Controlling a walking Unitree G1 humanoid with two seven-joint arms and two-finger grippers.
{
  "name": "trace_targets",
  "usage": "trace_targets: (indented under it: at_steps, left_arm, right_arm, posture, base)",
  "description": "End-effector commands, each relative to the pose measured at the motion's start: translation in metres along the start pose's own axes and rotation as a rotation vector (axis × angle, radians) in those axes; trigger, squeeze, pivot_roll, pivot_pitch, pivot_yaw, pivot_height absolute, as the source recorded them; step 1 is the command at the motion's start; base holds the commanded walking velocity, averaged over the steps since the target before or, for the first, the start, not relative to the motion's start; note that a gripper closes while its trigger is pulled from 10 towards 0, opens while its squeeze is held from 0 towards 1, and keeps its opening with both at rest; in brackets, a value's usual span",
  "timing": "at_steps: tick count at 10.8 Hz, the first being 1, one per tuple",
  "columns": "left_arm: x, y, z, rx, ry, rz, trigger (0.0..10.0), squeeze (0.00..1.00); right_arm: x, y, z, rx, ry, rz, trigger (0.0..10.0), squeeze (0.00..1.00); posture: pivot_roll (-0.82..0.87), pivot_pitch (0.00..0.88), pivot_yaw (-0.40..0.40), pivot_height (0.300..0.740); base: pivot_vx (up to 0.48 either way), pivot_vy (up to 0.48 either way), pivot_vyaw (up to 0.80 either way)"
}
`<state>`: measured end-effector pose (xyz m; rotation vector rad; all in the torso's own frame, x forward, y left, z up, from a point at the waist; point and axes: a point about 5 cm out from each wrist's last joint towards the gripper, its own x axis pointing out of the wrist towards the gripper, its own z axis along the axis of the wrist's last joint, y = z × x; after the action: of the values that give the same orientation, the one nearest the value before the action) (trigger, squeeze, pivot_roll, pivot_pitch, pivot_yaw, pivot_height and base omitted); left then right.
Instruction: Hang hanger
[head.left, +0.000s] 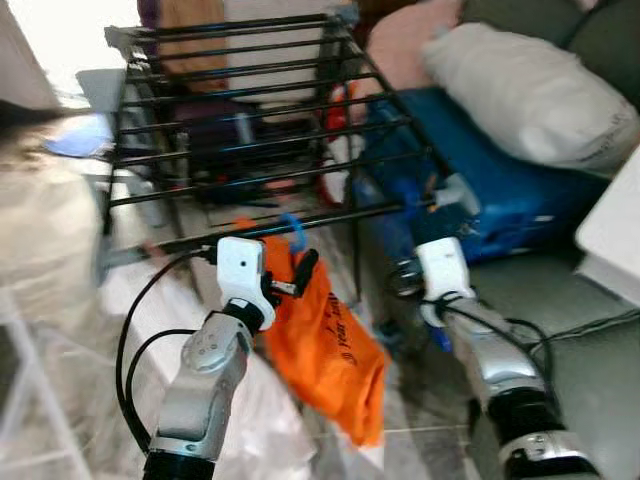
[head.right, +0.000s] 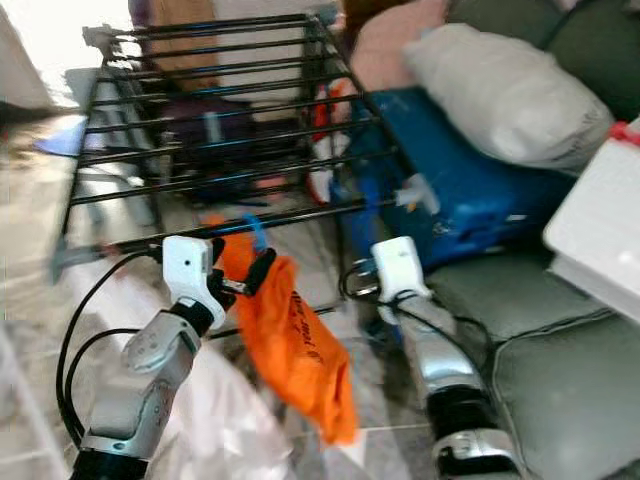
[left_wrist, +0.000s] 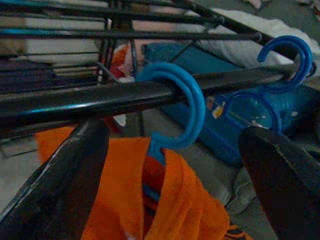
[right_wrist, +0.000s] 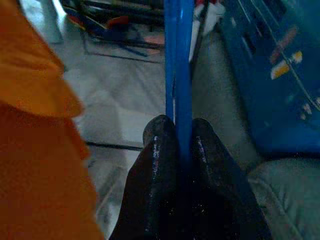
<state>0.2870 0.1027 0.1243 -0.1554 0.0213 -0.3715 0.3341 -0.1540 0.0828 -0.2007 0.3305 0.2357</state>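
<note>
Left eye view: A black drying rack (head.left: 250, 110) stood on the tiled floor (head.left: 420, 400), with a blue suitcase (head.left: 500, 190) and a white pillow (head.left: 530, 90) beyond its right side. An orange garment (head.left: 330, 340) hung on a blue hanger (head.left: 293, 232) from the rack's front bar. The left gripper (head.left: 292, 278) was raised just below that bar, beside the garment's top. The right gripper (head.left: 432, 195) reached to the front bar near the rack's right corner.

Right eye view: The same layout appeared. The left gripper (head.right: 240, 275) sat at the upper edge of the orange garment (head.right: 300, 350), and a grey sofa cushion (head.right: 560, 380) lay at the right.

Left wrist view: The blue hanger hook (left_wrist: 185, 100) was looped over the front bar (left_wrist: 125, 97). The left gripper's black fingers (left_wrist: 60, 185) were spread wide apart, one on each side of the hook, gripping nothing. A second blue hanger (left_wrist: 285, 60) hung farther along the same bar.

Right wrist view: The right gripper's fingers (right_wrist: 155, 190) were closed tightly on a blue hanger arm (right_wrist: 178, 65), which ran straight out from between them. Orange fabric (right_wrist: 40, 150) hung alongside.
</note>
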Motion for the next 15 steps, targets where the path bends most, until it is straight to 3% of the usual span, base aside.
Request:
trace_targets:
  at_steps: [1,5,7,10,14,15]
  left_arm:
    - [0.0,0.0,0.005,0.009,-0.019,-0.004,10.0,0.0]
    - [0.001,0.001,0.005,0.006,-0.01,-0.008,10.0,0.0]
    - [0.001,0.0,0.004,0.005,-0.006,-0.012,10.0,0.0]
    - [0.001,0.0,0.005,0.005,-0.007,-0.013,10.0,0.0]
    - [0.001,-0.001,0.004,0.001,-0.001,-0.016,10.0,0.0]
    - [0.002,0.0,0.002,0.006,0.015,-0.005,10.0,0.0]
  right_arm:
    - [0.001,-0.003,0.011,-0.005,-0.044,-0.005,10.0,0.0]
    - [0.006,-0.011,0.019,-0.011,-0.036,-0.022,10.0,0.0]
    - [0.016,-0.017,0.024,0.03,0.011,-0.026,10.0,0.0]
    - [0.026,-0.008,0.017,0.128,0.105,-0.01,10.0,0.0]
    - [0.023,-0.004,-0.005,0.151,0.177,0.012,10.0,0.0]
    - [0.02,-0.004,-0.011,0.17,0.185,0.01,10.0,1.0]
  posture:
    - [-0.16,0.0,0.028,0.74]
    - [-0.16,0.0,0.03,0.74]
    - [-0.16,0.0,0.029,0.74]
    - [-0.14,0.0,0.017,0.74]
    - [-0.15,0.0,0.021,0.74]
    - [-0.16,0.0,0.022,0.74]
  base:
    - [0.0,0.0,0.0]
    - [0.0,0.0,0.0]
    - [0.0,0.0,0.0]
    - [0.0,0.0,0.0]
    - [0.0,0.0,0.0]
    - [0.0,0.0,0.0]
